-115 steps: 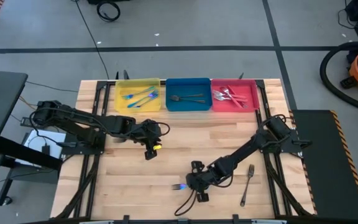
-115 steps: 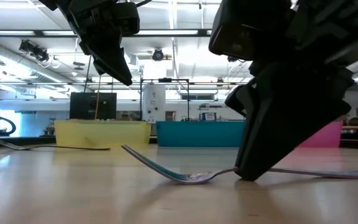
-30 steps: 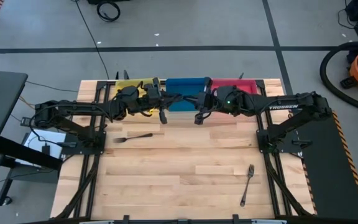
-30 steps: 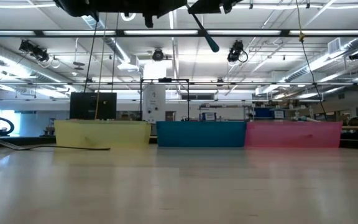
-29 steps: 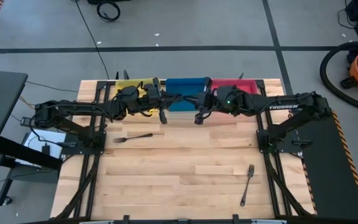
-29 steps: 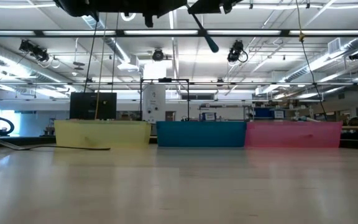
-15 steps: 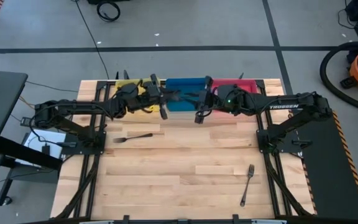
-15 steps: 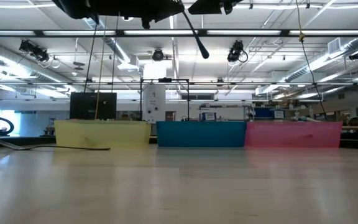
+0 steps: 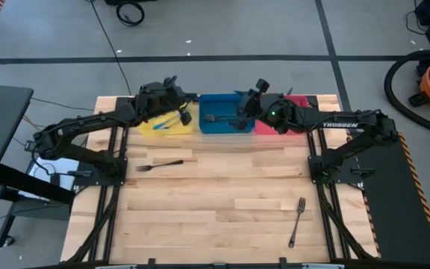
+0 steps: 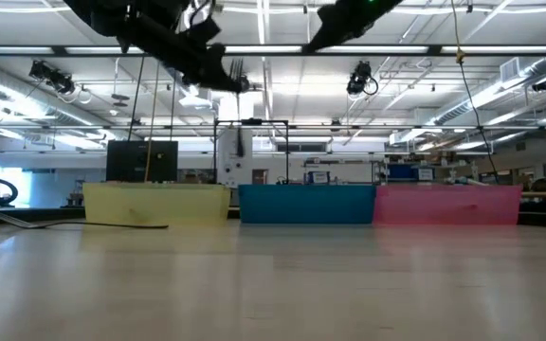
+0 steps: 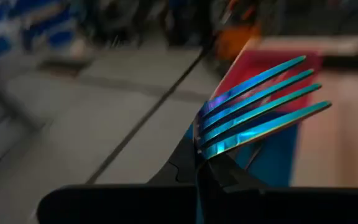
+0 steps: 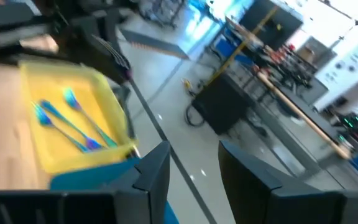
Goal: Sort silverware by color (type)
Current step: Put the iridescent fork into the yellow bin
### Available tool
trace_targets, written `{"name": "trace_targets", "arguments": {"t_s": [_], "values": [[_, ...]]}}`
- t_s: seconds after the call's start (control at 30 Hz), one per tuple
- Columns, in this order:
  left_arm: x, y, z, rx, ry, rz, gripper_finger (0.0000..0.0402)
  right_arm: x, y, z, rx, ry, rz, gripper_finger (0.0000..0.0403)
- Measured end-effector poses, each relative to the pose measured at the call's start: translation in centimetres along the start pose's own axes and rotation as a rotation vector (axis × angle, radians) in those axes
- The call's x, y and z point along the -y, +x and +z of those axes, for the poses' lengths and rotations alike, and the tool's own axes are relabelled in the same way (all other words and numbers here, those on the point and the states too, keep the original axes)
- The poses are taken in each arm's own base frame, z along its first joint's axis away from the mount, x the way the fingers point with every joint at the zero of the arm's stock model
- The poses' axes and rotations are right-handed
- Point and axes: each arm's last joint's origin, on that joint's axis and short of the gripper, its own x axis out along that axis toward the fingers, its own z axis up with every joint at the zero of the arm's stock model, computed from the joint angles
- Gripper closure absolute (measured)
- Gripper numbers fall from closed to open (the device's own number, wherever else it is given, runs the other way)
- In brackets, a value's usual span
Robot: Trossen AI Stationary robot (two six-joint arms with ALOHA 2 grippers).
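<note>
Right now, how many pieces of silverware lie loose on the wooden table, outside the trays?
2: a dark grey metal fork on the left side, and another grey fork near the front right. The arms hide a little of the bare tabletop.

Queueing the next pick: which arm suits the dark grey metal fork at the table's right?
Right: right gripper is open, with the dark grey metal fork on its side; left gripper holds a blue fork.

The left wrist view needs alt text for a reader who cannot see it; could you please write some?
A blue-teal iridescent fork is clamped in the left gripper, its four tines fanning out close to the camera. Behind it are blurred glimpses of a blue tray, a red tray and grey floor.
</note>
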Motion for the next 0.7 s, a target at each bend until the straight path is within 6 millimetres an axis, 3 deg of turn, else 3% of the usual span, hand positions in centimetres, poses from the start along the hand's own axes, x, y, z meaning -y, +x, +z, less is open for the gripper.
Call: {"name": "trace_targets", "arguments": {"t_s": [0.27,0.5,0.7], "values": [[-2.6,-0.5,-4.2,-0.394,0.021,0.079,0.0401,2.3,1.4,-1.3,-0.065,0.032,-0.068,0.0258],[-4.1,-1.3,-6.0,-0.565,0.003,0.1,0.0401,3.7,2.2,-2.2,-0.092,0.043,-0.072,0.0258],[-4.0,-1.2,-7.8,-0.725,0.049,0.071,0.0401,4.4,2.6,-2.9,-0.126,0.08,-0.07,0.0258]]}}
